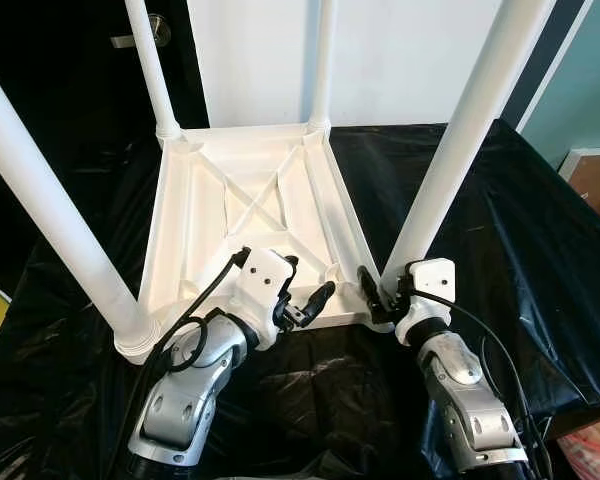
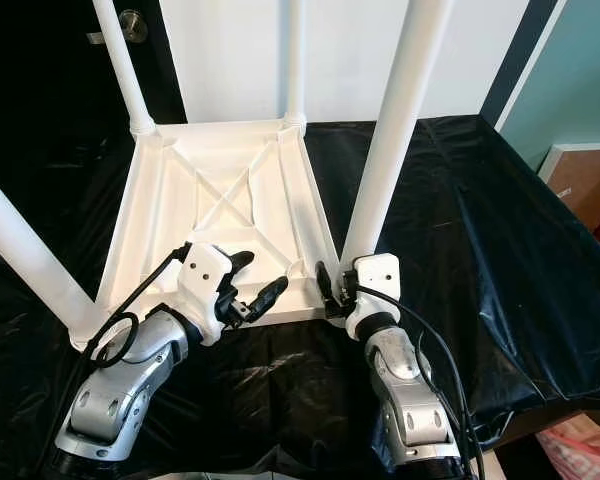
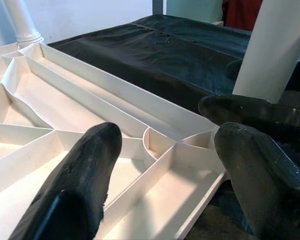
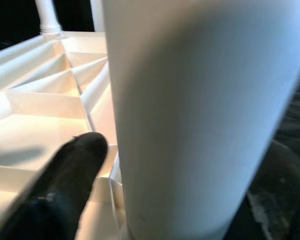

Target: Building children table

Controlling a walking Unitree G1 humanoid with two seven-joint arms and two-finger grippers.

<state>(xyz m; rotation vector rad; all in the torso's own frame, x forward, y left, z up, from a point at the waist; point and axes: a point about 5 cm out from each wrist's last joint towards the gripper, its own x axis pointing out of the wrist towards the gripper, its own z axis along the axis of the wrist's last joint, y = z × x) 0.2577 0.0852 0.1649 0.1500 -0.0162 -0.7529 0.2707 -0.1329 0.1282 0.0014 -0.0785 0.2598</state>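
From my head views, the white children's table [image 1: 250, 215] lies upside down on the black-covered counter [image 1: 500, 230], its ribbed underside facing up and its near edge close to the counter's near edge. Four white legs stand in its corners: near-left leg [image 1: 50, 215], near-right leg [image 1: 470, 130], far-left leg [image 1: 152, 65], far-right leg [image 1: 322, 60]. Open black cover stretches to the right of the table, up to the counter's right edge; to the left there is only a narrow strip. My left pincer [image 1: 305, 300] hovers over the table's near edge with its fingers spread wide, holding nothing. My right pincer [image 1: 380, 300] sits at the foot of the near-right leg, at the table's near-right corner.

My left wrist view shows both black fingers [image 3: 85, 175] apart above the ribbed compartments, and between them the small round socket wall beside the near-right corner, which the head views barely resolve.

My right wrist view shows the near-right leg up close, standing between my open fingers, with a gap between the left finger [image 4: 65, 185] and its side, so this pincer does not grip the leg yet.
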